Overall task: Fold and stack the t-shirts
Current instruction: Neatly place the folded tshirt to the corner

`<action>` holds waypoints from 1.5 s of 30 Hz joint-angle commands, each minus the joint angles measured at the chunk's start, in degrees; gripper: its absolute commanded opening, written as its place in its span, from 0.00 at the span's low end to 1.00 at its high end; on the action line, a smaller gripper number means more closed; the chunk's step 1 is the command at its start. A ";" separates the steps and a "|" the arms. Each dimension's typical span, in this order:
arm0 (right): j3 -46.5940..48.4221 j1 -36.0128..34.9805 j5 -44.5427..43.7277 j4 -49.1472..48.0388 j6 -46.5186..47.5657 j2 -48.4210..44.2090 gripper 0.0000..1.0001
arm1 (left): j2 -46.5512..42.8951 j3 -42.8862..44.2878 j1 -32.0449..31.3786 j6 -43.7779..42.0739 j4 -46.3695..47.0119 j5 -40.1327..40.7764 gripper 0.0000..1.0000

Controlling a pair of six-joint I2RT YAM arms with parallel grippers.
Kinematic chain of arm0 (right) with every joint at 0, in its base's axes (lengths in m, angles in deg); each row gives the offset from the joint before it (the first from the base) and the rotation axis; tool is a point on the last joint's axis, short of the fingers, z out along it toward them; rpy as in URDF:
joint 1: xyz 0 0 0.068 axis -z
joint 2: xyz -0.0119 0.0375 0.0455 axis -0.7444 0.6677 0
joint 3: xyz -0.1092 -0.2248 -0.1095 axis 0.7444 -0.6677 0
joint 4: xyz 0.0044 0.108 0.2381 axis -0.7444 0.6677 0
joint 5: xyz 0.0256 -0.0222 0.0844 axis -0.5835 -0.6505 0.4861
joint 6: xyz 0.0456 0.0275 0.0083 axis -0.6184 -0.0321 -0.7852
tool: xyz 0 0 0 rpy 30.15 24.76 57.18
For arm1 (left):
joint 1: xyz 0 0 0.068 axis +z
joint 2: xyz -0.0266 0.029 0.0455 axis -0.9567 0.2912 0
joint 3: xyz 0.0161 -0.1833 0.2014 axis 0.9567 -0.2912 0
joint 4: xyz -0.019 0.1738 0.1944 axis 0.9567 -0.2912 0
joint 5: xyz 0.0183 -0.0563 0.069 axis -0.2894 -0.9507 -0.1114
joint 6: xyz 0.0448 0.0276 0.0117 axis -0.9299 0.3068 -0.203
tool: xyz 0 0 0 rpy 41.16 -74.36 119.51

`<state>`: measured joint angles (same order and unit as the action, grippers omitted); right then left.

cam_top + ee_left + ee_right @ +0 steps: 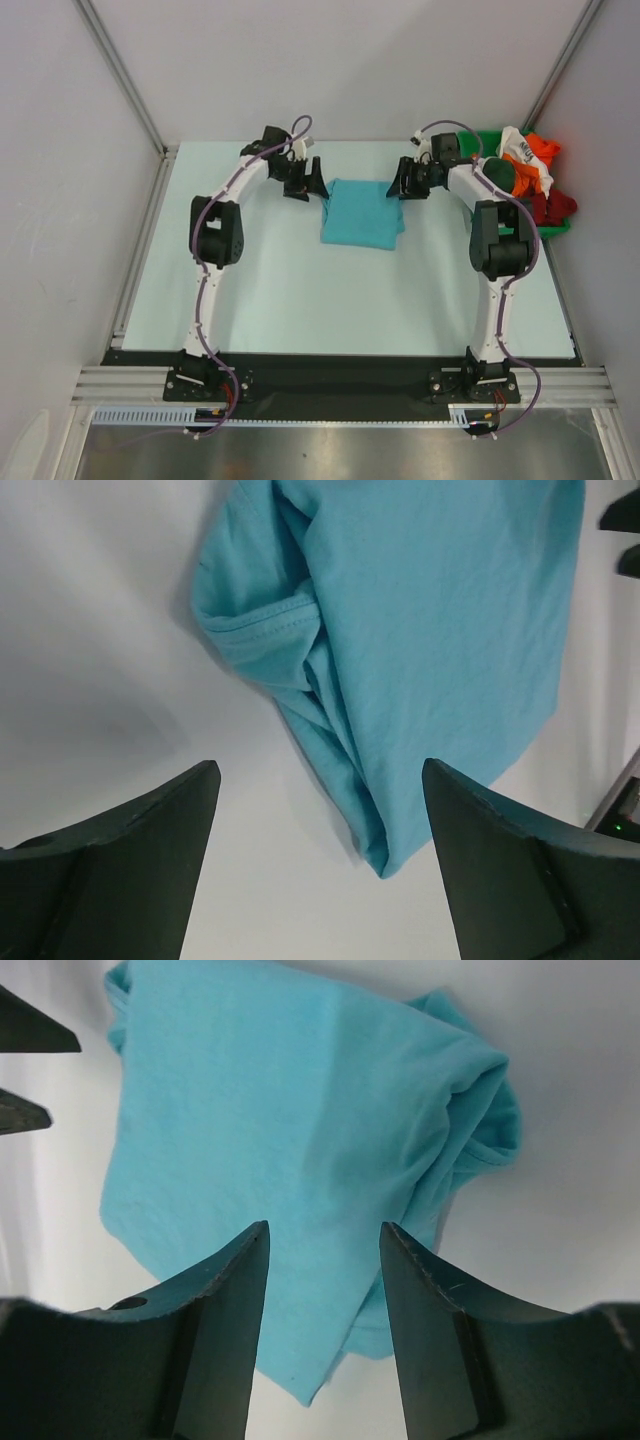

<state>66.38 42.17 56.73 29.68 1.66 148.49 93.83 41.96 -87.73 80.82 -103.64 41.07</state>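
A turquoise t-shirt (362, 212) lies folded into a rough rectangle at the far middle of the table; it also shows in the left wrist view (430, 630) and the right wrist view (290, 1130). My left gripper (306, 182) hangs just left of its far left corner, open and empty, with the shirt's corner between and beyond the fingers (160, 860). My right gripper (408, 180) is open at the far right corner, its fingers (220, 1310) over the cloth edge without closing on it. Orange, white and red shirts (535, 165) are piled in the bin.
A green plastic bin (500, 175) stands at the far right of the table, partly behind my right arm, heaped with shirts. White walls and aluminium posts enclose the table on three sides. The pale table surface (340, 300) stretches toward my arm bases.
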 commanded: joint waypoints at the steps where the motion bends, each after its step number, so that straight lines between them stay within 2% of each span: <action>1: 2.42 -0.83 0.07 -0.58 -0.67 2.66 0.54 | 1.65 1.04 0.50 2.49 2.50 -6.35 0.88; 9: 2.86 -1.36 -2.92 0.83 -0.14 6.00 0.55 | 5.78 1.31 0.07 4.95 4.26 -8.64 0.85; 16: 3.04 -1.89 -4.77 1.35 0.65 8.03 0.56 | 8.15 1.13 -1.42 6.71 5.93 -11.98 0.65; 20: 3.21 -2.24 -5.12 1.27 1.09 8.82 0.56 | 9.73 2.01 -2.57 7.85 7.24 -13.04 0.66; 24: 3.39 -2.94 -5.38 1.62 1.35 9.08 0.55 | 11.05 2.80 -3.27 8.55 8.39 -14.44 0.60; 25: 3.39 -3.20 -5.39 1.71 1.36 9.17 0.56 | 11.23 2.89 -3.36 8.73 8.65 -14.79 0.55; 27: 3.22 -3.21 -5.39 1.71 1.36 8.91 0.56 | 11.32 2.89 -3.36 8.99 9.09 -14.89 0.51; 29: 3.13 -3.29 -5.56 1.71 1.44 8.65 0.55 | 11.23 3.41 -3.36 8.47 9.10 -14.89 0.40; 30: 3.21 -3.29 -5.65 1.79 1.70 8.47 0.56 | 11.32 3.59 -3.28 8.21 8.92 -14.54 0.28; 33: 3.74 -3.30 -5.65 2.06 3.02 6.80 0.56 | 10.62 4.64 -2.84 6.01 7.25 -11.99 0.12; 34: 3.92 -3.29 -5.56 2.23 4.16 6.19 0.56 | 10.27 4.82 -2.31 5.40 6.73 -11.38 0.03; 35: 4.09 -3.21 -5.56 2.32 4.86 5.31 0.56 | 9.48 4.82 -1.96 4.09 5.42 -10.24 0.00; 37: 4.88 -3.03 -5.39 3.02 5.92 2.76 0.56 | 8.69 5.00 -0.56 1.98 3.83 -9.09 0.01; 45: 2.96 -0.49 -5.38 4.08 8.74 -6.73 0.57 | 4.21 5.79 6.74 -9.10 -4.35 3.64 0.01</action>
<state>69.11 40.29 52.12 33.99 7.81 149.84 101.77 45.98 -87.33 79.95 -103.18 33.15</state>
